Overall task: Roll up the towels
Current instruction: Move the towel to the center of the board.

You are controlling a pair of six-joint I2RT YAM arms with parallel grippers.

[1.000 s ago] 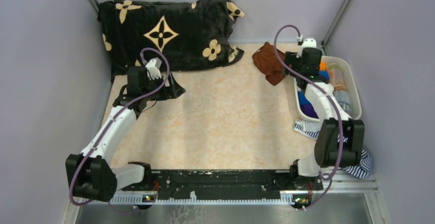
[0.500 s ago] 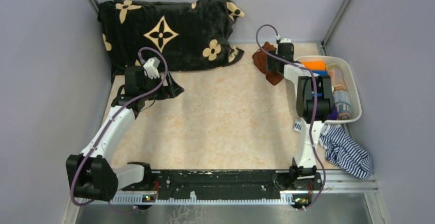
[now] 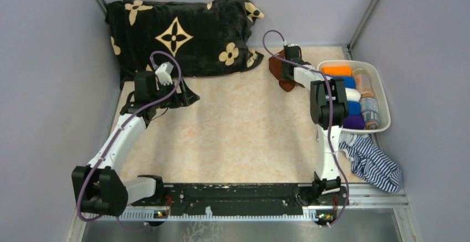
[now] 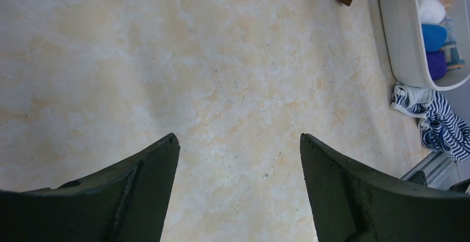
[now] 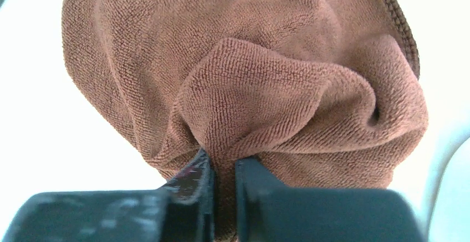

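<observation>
1. The brown towel (image 5: 249, 76) lies crumpled at the far edge of the table (image 3: 238, 131), between the black blanket (image 3: 177, 31) and the white bin (image 3: 382, 87).
2. The right gripper (image 5: 224, 164) pinches a raised fold of this towel, its jaws nearly together with cloth between them.
3. The right arm reaches far forward from its base, elbow raised beside the bin, forearm angled left toward the towel.
4. Rolled towels (image 3: 348, 81) in orange, blue, white and purple sit in a row inside the bin.
5. A striped cloth (image 3: 374, 164) lies heaped nearer than the bin.
6. The left gripper (image 4: 238, 142) hangs spread wide over bare table, holding nothing.
7. The left arm stretches forward along the left side, wrist near the blanket's near edge.
</observation>
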